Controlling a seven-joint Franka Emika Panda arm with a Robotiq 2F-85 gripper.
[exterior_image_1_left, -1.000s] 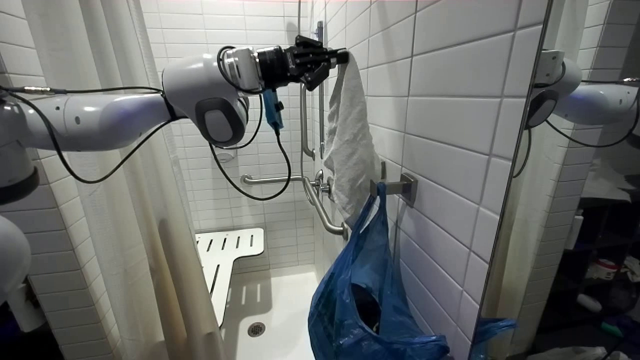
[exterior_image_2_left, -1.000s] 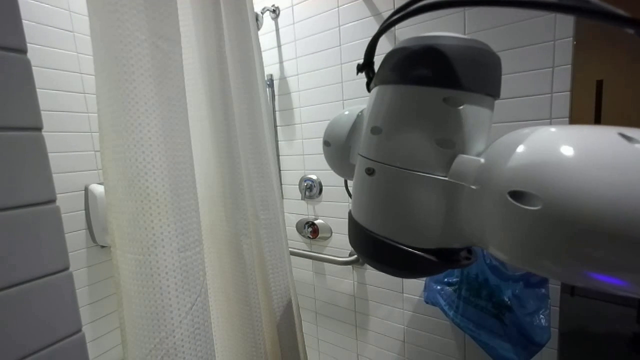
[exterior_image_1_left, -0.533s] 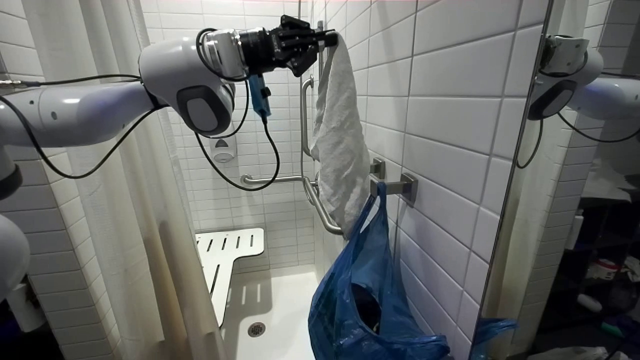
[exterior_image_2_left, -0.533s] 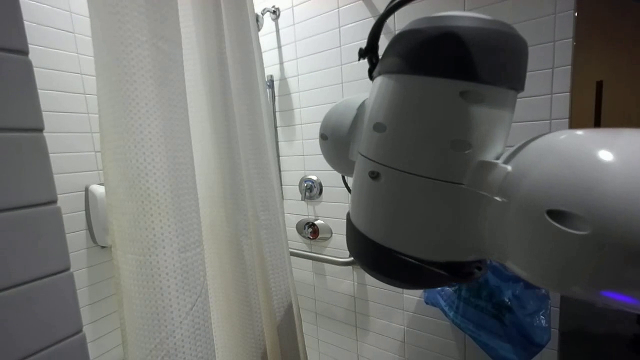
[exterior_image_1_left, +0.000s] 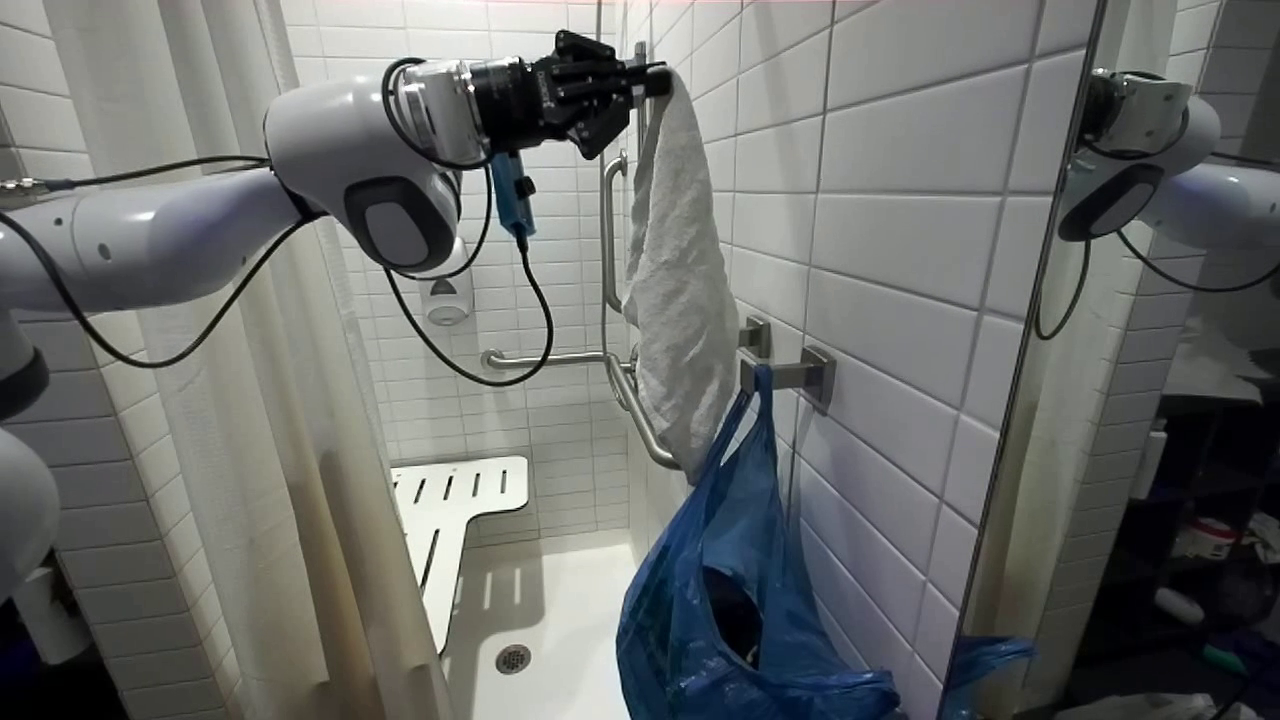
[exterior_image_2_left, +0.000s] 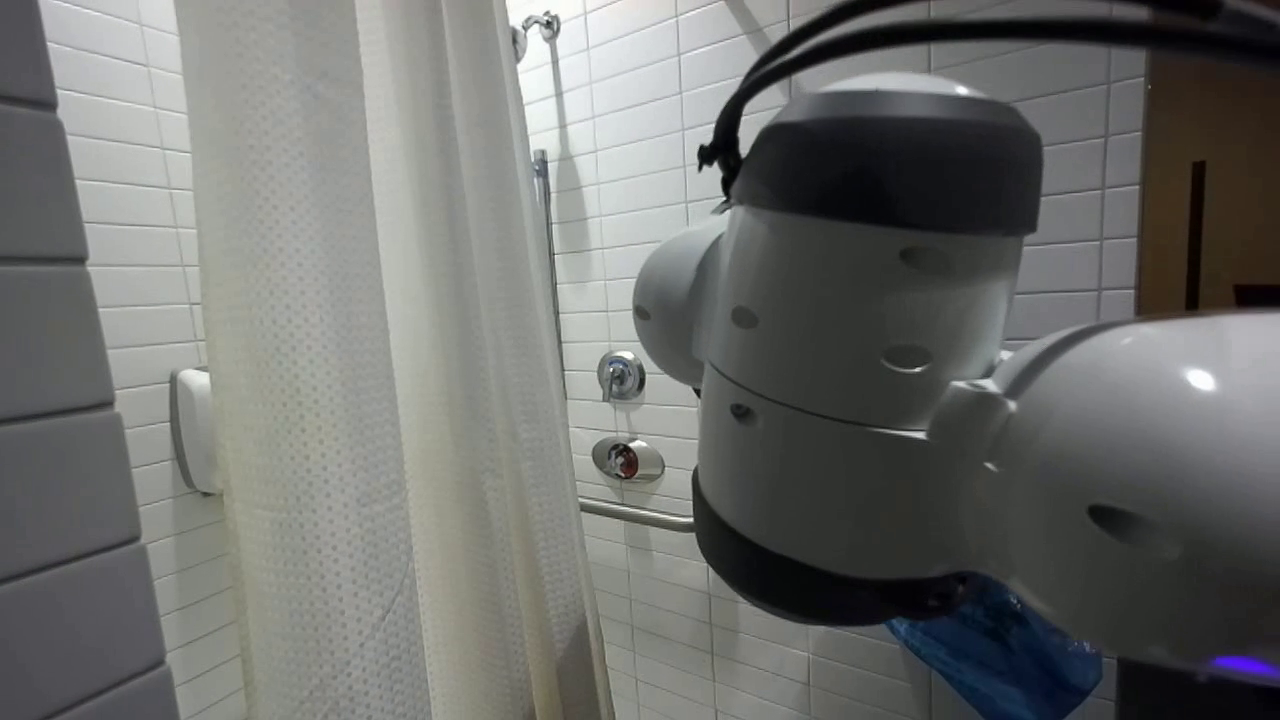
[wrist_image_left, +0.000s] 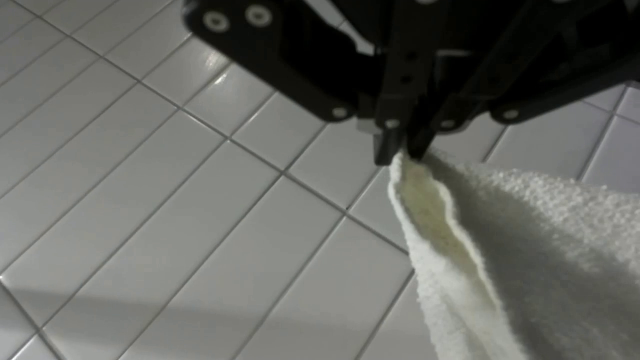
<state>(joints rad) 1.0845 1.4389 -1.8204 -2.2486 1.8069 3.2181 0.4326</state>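
Observation:
My gripper (exterior_image_1_left: 655, 80) is shut on the top edge of a white towel (exterior_image_1_left: 685, 280), high beside the tiled wall in an exterior view. The towel hangs down in a long fold, its lower end behind the top of a blue bag (exterior_image_1_left: 700, 620). In the wrist view, the gripper (wrist_image_left: 404, 150) comes from the top and pinches a folded corner of the towel (wrist_image_left: 565, 260). A metal wall hook (exterior_image_1_left: 800, 375) carries the bag. Another hook (exterior_image_1_left: 757, 337) shows just behind it, right beside the towel. In an exterior view the arm (exterior_image_2_left: 860, 380) hides the gripper and towel.
Grab bars (exterior_image_1_left: 640, 420) run along the shower wall behind the towel. A shower curtain (exterior_image_1_left: 290, 480) hangs behind the arm, and it shows large in an exterior view (exterior_image_2_left: 380, 400). A slotted white seat (exterior_image_1_left: 460, 500) stands inside. A mirror (exterior_image_1_left: 1120, 450) is on the right.
My gripper has moved up and left, away from the wall, with the towel still held. The farther hook has come out from behind the towel. In the last half second it moved little.

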